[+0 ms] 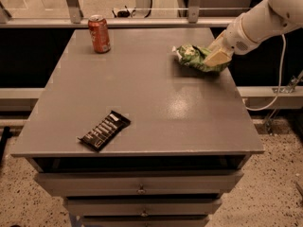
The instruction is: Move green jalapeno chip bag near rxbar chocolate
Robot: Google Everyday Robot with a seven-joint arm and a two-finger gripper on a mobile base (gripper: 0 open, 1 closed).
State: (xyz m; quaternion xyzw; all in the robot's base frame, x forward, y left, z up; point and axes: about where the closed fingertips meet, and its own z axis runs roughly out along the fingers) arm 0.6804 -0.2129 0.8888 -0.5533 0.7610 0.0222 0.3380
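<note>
The green jalapeno chip bag lies on the grey table near its far right edge. My gripper, on a white arm reaching in from the upper right, is at the right end of the bag and covers that part of it. The rxbar chocolate, a flat black bar with white lettering, lies near the front left of the table, far from the bag and the gripper.
A red soda can stands upright at the far left of the table. Drawers sit below the table front. A railing runs behind the table. A white cable hangs at the right.
</note>
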